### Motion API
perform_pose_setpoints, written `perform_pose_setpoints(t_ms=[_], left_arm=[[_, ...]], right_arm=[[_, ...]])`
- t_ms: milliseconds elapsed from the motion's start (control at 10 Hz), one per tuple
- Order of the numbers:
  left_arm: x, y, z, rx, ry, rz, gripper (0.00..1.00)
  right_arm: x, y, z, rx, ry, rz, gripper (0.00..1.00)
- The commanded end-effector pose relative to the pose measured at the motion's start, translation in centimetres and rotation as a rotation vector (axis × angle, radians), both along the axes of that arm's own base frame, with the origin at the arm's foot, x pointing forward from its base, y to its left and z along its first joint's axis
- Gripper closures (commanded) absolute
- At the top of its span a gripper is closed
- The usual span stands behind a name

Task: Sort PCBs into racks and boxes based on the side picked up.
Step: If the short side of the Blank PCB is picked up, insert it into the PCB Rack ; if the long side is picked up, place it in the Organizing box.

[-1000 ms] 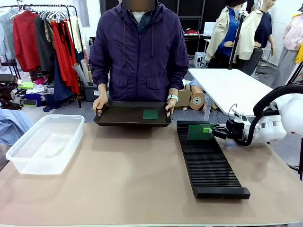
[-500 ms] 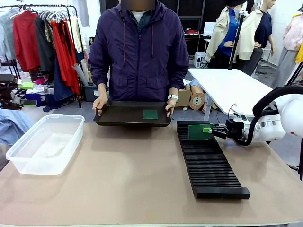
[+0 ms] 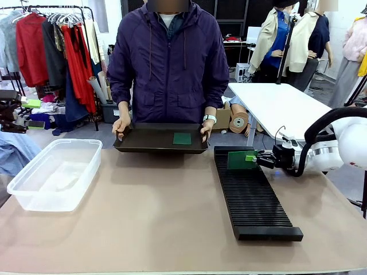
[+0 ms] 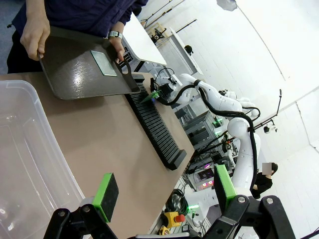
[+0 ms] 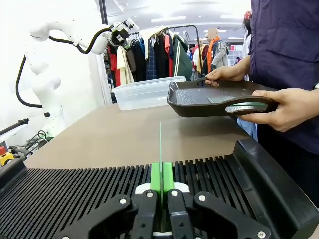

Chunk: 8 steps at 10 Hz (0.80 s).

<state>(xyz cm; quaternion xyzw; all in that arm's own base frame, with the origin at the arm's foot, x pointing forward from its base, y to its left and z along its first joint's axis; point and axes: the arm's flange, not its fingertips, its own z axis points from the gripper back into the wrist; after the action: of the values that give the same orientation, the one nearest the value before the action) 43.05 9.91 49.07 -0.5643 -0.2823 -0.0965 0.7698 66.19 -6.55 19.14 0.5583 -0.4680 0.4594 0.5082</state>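
Pads of the right gripper [image 3: 252, 157] are clamped on a green PCB [image 3: 238, 160], held upright and edge-on over the far slots of the black rack [image 3: 252, 200], at about 3 o'clock on the table. Over the last second it has barely shifted, so I judge the insertion is being lined up. Whether the board's lower edge sits in a slot I cannot tell. The left gripper [image 4: 164, 191] hangs with jaws wide apart and empty, near the clear box [image 3: 34, 189] at 9 o'clock.

Count: two boards, the second PCB [image 3: 182, 138] lying on the black tray [image 3: 149, 148] that the person's hands [image 3: 121, 127] hold at 12 o'clock. There is one rack, one box and one tray.
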Motion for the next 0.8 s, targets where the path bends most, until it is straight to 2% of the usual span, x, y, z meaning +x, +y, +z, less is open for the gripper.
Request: perform_pose_setpoints(t_ms=[0, 700], left_arm=[[-0.2, 0.0, 0.2, -0.006, 0.002, -0.005, 0.00], [-0.2, 0.0, 0.2, -0.006, 0.002, -0.005, 0.00]], right_arm=[[0.4, -0.1, -0.5, -0.033, -0.003, 0.032, 1.00], [-0.9, -0.5, -0.7, -0.029, 0.000, 0.041, 1.00]])
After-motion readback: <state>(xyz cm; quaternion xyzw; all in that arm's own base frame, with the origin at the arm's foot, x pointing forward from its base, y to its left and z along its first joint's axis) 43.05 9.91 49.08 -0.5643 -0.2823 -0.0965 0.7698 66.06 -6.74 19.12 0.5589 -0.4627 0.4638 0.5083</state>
